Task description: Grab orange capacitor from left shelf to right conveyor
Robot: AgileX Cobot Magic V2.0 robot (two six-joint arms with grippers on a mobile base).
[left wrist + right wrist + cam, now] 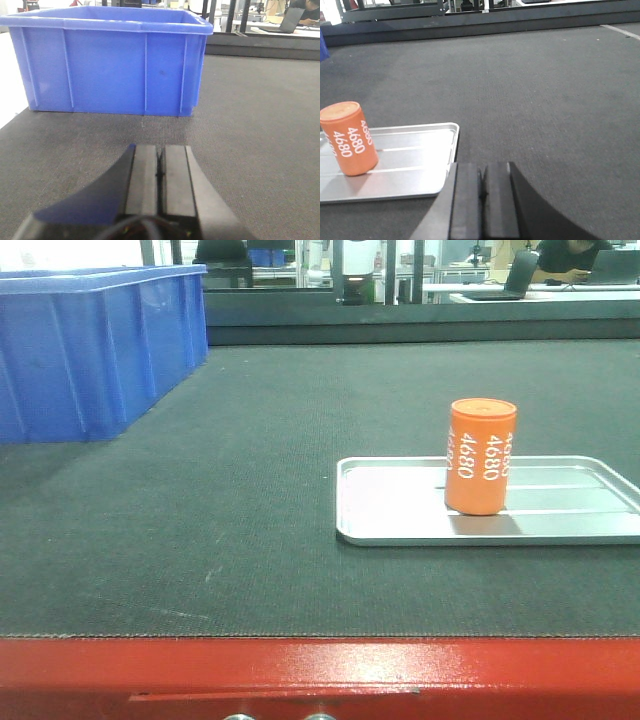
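The orange capacitor (481,456) stood upright in a silver tray (400,525) on the right conveyor (250,440). The right end effector (482,192), its jaws pressed together and empty, sat near the tray's corner, capacitor to its left. The left end effector (160,172), likewise closed, faced a blue bin (110,70).

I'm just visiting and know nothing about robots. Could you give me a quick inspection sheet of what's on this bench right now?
Surface: dark grey conveyor belt with a red front edge.
Job's things: orange capacitor stands upright in a shallow silver tray on the belt; no shelf in view.
Clutter: blue plastic bin at the belt's left.
Hands: left hand and right hand both shut, holding nothing, low over the belt.
Cables: wires at the base of the left hand.
Surroundings: a person at a laptop behind the belt.
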